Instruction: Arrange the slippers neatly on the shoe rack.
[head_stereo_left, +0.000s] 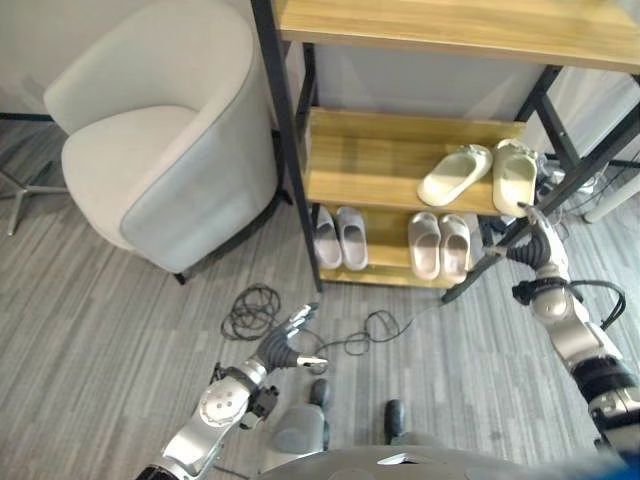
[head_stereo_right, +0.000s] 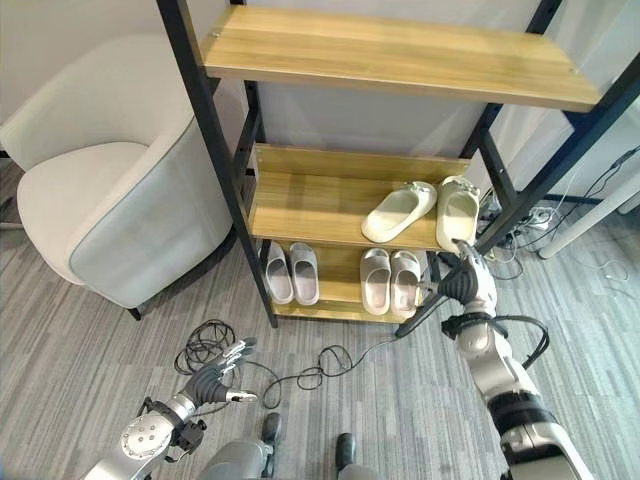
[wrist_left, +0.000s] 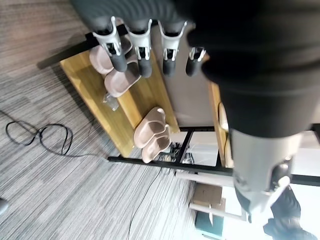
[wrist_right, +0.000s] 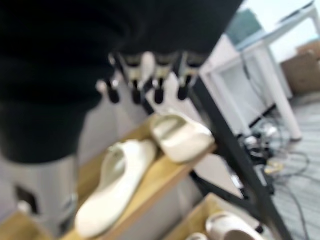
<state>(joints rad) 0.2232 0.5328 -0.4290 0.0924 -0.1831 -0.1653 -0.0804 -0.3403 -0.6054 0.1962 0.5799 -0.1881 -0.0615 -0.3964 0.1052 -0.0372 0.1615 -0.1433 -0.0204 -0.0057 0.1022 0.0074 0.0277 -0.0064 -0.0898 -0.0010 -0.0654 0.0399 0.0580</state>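
1. Left eye view: a shoe rack (head_stereo_left: 400, 30) of wooden shelves on a black frame stands beside a pale grey armchair (head_stereo_left: 160, 140). On the middle shelf lie two cream slippers (head_stereo_left: 455, 175), the left one angled, the right one straight and near the shelf's right end. On the bottom shelf sit a grey pair (head_stereo_left: 340, 237) at the left and a beige pair (head_stereo_left: 440, 245) at the right. The right hand (head_stereo_left: 533, 236) is raised just before the right end of the middle shelf, holding nothing. The left hand (head_stereo_left: 290, 345) hangs low over the floor, fingers loosely spread and empty.

2. Right eye view: the same layout; the right hand's fingertips point up at the straight cream slipper (head_stereo_right: 458, 212), close beneath its near end, though contact cannot be told. A black cable (head_stereo_right: 205, 345) lies coiled on the grey carpet (head_stereo_right: 80, 340).

3. Left wrist view: the left hand's fingers (wrist_left: 142, 47) hang straight and relaxed, nothing between them; beyond them are the bottom shelf and its two pairs.

4. Right wrist view: the right hand's fingers (wrist_right: 157, 85) are extended, gripping nothing, just above the two cream slippers on the shelf edge.
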